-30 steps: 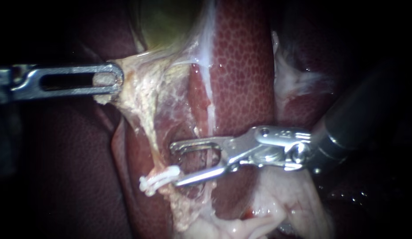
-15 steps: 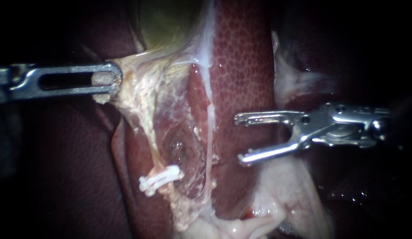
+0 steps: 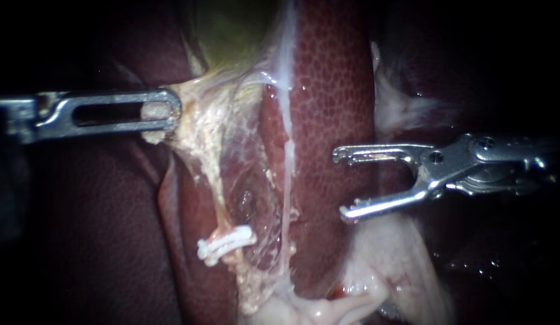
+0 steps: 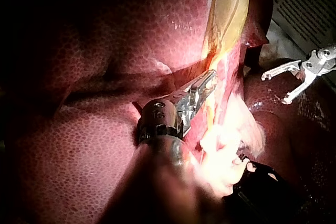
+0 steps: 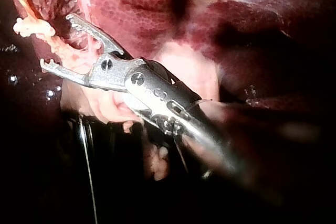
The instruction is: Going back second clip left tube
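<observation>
As you drew your right silver instrument (image 3: 343,185) back off the left tube (image 3: 215,192), its jaws stood apart and empty at mid-right.
The white plastic clip (image 3: 225,244) sat across that pale tube at lower centre, clear of the jaws; your left slotted steel instrument (image 3: 162,111) held pale tissue (image 3: 192,120) clamped at upper left, so the retreat looked nearly done.

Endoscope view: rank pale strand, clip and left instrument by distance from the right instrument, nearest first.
1. Pale strand: just left of the right instrument.
2. Clip: lower left, across the left tube.
3. Left instrument: far upper left, gripping tissue.
</observation>
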Available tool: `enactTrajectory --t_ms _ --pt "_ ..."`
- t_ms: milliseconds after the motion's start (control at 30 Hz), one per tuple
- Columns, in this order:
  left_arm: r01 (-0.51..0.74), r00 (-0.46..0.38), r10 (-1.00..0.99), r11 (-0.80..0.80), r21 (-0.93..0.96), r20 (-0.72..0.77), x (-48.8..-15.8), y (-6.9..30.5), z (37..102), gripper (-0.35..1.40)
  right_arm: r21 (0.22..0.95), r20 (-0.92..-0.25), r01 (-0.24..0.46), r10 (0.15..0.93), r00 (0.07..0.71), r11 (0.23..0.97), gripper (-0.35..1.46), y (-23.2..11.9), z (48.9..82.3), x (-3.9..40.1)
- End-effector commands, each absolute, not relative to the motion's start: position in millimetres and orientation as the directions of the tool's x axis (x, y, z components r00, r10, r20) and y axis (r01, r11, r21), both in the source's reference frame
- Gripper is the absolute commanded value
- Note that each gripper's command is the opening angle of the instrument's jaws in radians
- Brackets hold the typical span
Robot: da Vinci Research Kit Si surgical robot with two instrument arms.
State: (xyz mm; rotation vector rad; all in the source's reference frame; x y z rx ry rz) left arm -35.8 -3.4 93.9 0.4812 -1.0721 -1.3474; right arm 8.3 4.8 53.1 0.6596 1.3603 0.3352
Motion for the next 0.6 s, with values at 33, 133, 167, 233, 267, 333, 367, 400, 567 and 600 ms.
enactTrajectory --t_ms 33,133,167,233,267,333,367,400,567,600 --pt "0.543 -0.119 -0.934 0.223 0.810 0.338 -36.2 -3.4 94.6 -0.35 0.612 -0.788 0.150 0.582 0.200 0.777 0.60 4.6 53.2 8.3" --pt "0.548 -0.105 -0.936 0.227 0.805 0.335 -37.3 -3.5 96.3 -0.35 0.612 -0.788 0.150 0.582 0.200 0.777 0.60 4.6 53.2 8.3" --pt "0.550 -0.100 -0.937 0.228 0.803 0.335 -37.6 -3.6 96.8 -0.35 0.612 -0.788 0.150 0.582 0.200 0.777 0.60 4.6 53.1 8.3" --pt "0.552 -0.089 -0.939 0.232 0.801 0.333 -38.3 -3.9 98.0 -0.35 0.611 -0.788 0.150 0.582 0.200 0.777 0.60 4.6 53.1 8.4" --pt "0.554 -0.084 -0.940 0.233 0.800 0.332 -38.6 -4.0 98.5 -0.35 0.611 -0.788 0.150 0.582 0.200 0.777 0.60 4.6 53.1 8.4" --pt "0.554 -0.078 -0.940 0.236 0.799 0.331 -39.1 -4.2 99.3 -0.35 0.611 -0.788 0.150 0.582 0.200 0.777 0.60 4.5 53.0 8.4" --pt "0.553 -0.071 -0.941 0.237 0.798 0.329 -39.3 -4.3 99.7 -0.35 0.612 -0.788 0.149 0.582 0.199 0.777 0.60 4.5 53.0 8.4" --pt "0.553 -0.068 -0.942 0.238 0.798 0.329 -39.5 -4.4 100.0 -0.35 0.612 -0.788 0.149 0.582 0.199 0.777 0.60 4.5 53.0 8.4" --pt "0.557 -0.065 -0.943 0.238 0.795 0.328 -39.9 -4.5 100.2 -0.35 0.612 -0.788 0.149 0.583 0.199 0.777 0.60 4.5 52.9 8.5" --pt "0.558 -0.065 -0.943 0.238 0.795 0.328 -40.0 -4.5 100.2 -0.35 0.612 -0.788 0.149 0.583 0.199 0.777 0.60 4.5 52.9 8.5"
